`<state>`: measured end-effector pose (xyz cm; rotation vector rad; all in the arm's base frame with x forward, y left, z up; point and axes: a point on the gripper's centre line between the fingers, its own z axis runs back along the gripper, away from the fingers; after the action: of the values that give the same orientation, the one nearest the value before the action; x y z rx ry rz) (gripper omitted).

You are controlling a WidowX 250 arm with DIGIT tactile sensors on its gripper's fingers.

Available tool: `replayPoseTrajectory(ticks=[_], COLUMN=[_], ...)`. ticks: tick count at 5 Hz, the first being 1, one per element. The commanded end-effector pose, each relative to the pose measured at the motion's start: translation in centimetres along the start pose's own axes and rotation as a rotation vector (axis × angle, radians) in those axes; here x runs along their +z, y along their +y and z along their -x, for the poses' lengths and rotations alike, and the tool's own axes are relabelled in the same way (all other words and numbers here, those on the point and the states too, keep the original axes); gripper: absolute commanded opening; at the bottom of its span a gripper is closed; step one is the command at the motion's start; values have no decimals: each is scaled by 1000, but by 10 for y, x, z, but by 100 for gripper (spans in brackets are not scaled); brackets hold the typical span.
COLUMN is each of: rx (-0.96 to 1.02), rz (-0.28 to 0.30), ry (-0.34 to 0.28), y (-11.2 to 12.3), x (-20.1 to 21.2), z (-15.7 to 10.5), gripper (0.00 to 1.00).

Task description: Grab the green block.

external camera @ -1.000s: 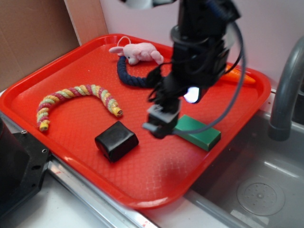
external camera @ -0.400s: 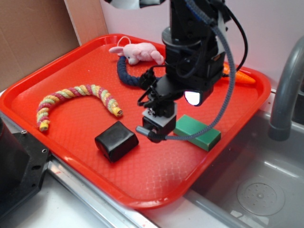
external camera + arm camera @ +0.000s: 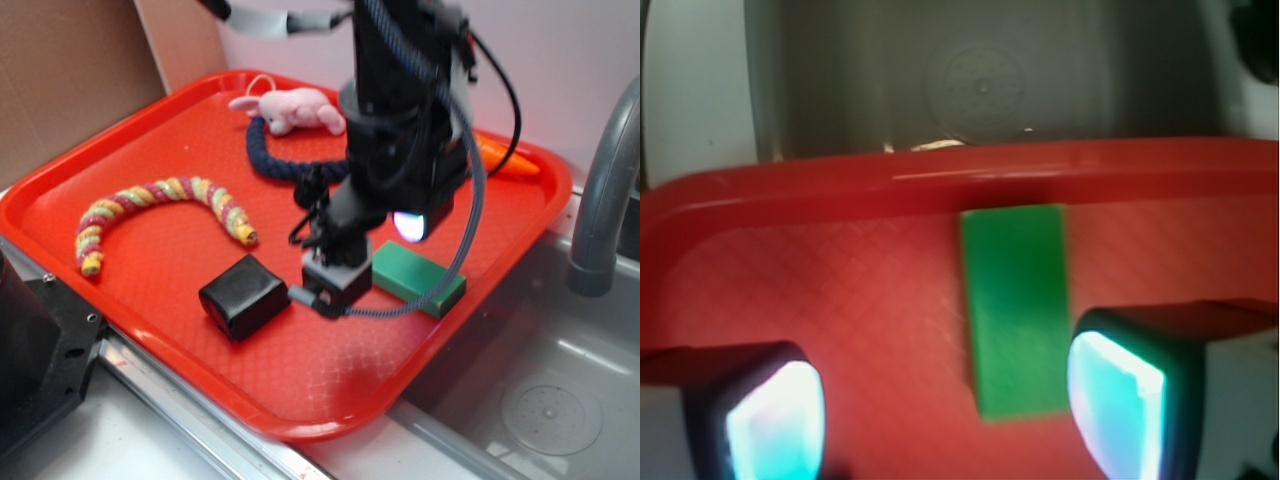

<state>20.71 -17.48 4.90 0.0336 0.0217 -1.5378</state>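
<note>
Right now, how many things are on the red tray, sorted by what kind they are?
Blocks: 2, the green block and the black block.
Ropes: 2, the striped rope and the navy rope.
Plush toys: 1, the pink bunny.
Carrots: 1, the orange carrot.
Total: 6 things on the tray.

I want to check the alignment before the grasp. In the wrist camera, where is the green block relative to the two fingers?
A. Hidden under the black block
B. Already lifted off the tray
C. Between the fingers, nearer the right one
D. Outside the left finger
C: the green block lies flat on the red tray, its edge beside the right one of the fingers.
</note>
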Motion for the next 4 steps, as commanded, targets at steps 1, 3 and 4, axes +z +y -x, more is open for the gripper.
replayPoseTrajectory(ticks=[1, 3, 4], rx=[-16, -45, -48], rz=[-25, 35, 46], ry=[-97, -64, -67], y=[7, 16, 15], x=[-14, -33, -35], z=[1, -4, -8], gripper=[100, 100, 100])
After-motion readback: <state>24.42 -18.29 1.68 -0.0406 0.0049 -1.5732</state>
